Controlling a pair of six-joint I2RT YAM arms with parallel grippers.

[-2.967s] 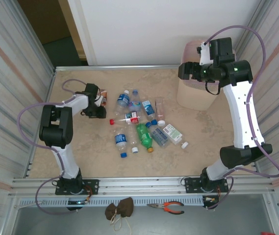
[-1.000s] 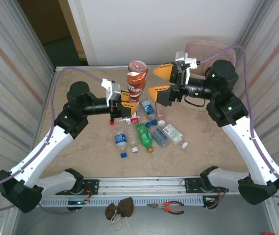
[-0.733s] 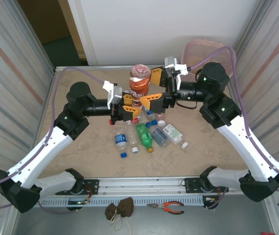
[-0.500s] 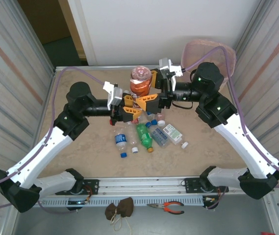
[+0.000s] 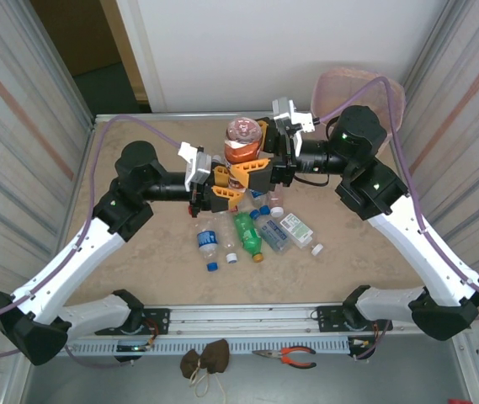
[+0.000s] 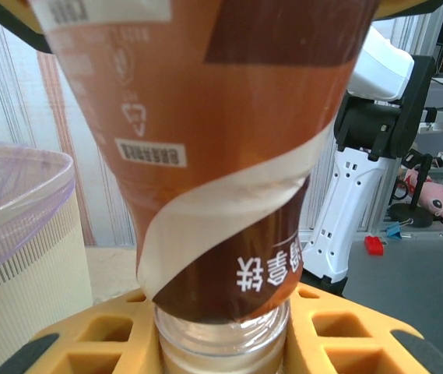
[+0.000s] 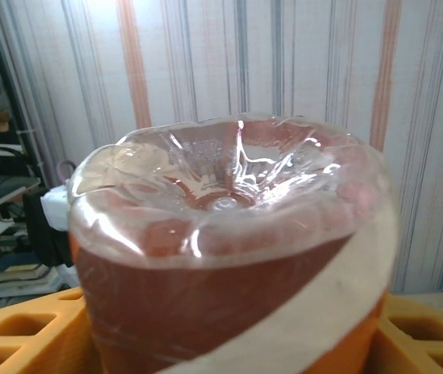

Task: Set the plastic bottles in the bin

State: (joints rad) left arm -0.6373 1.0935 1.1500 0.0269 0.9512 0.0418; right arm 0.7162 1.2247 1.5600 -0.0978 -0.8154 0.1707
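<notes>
A clear bottle with a brown and white label (image 5: 241, 143) hangs upside down above the table, between both arms. My left gripper (image 5: 222, 178) is shut on its neck, and yellow fingers (image 6: 73, 343) flank the neck in the left wrist view. My right gripper (image 5: 258, 150) is closing on the bottle's body near its base (image 7: 229, 257), with a yellow finger (image 7: 19, 335) on each side. Several more plastic bottles lie on the table below, among them a green one (image 5: 247, 231) and a blue-labelled one (image 5: 207, 240). The pale pink bin (image 5: 357, 84) stands at the far right corner behind the right arm.
Caps sit on the bottles, one white cap (image 5: 316, 249) to the right. Corrugated walls close in the table on both sides. Orange-handled pliers (image 5: 290, 358) and a brown cloth (image 5: 205, 360) lie in front of the near rail.
The left arm lifted the brown-labelled bottle from the table's left side to mid-air. The right arm swung over from the bin and its open fingers began to close round the bottle's body.
</notes>
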